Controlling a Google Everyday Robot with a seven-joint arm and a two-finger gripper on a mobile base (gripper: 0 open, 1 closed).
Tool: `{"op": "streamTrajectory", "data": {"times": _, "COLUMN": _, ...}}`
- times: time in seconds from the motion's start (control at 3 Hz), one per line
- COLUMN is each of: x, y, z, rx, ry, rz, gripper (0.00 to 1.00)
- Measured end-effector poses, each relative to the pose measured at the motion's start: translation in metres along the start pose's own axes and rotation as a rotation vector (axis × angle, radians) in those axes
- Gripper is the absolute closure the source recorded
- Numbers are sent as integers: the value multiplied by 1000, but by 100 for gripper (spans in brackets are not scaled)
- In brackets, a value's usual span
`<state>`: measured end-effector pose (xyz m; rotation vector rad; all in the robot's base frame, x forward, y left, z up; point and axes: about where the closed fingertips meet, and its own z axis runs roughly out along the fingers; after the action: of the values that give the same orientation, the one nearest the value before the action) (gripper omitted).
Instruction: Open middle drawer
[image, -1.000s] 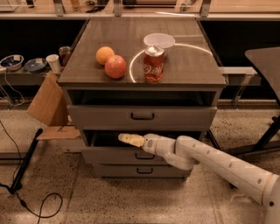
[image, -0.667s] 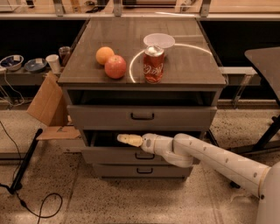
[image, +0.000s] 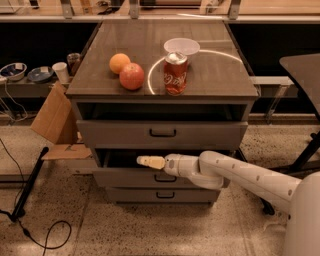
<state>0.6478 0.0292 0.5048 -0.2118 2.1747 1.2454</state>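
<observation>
The middle drawer (image: 125, 178) is the second grey front of the cabinet, with a small black handle (image: 165, 178) at its centre. It stands out slightly, with a dark gap above its top edge. My gripper (image: 150, 161), tan-tipped on a white arm, reaches in from the right. It lies level in that gap, just above the drawer's top edge and a little left of the handle. The top drawer (image: 110, 134), with a wider black handle, is also slightly out. The lowest drawer (image: 130, 195) is closed.
On the cabinet top (image: 220, 75) sit an orange (image: 119, 63), an apple (image: 132, 76), a red soda can (image: 175, 73) and a white bowl (image: 182, 46). A cardboard piece (image: 54, 120) and a black stand (image: 27, 185) are at the left. A dark table (image: 305, 65) stands at the right.
My arm has moved slightly down in the gap above the middle drawer. The drawers and the things on top have not visibly moved.
</observation>
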Motion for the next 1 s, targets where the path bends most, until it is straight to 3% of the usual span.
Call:
{"op": "streamTrajectory", "data": {"times": 0.33, "x": 7, "y": -6, "z": -9, "rx": 19, "ry": 29, "rz": 9, "gripper": 0}}
{"op": "streamTrajectory", "data": {"times": 1.0, "x": 29, "y": -12, "z": -22, "rx": 33, "ry": 165, "rz": 19, "gripper": 0}}
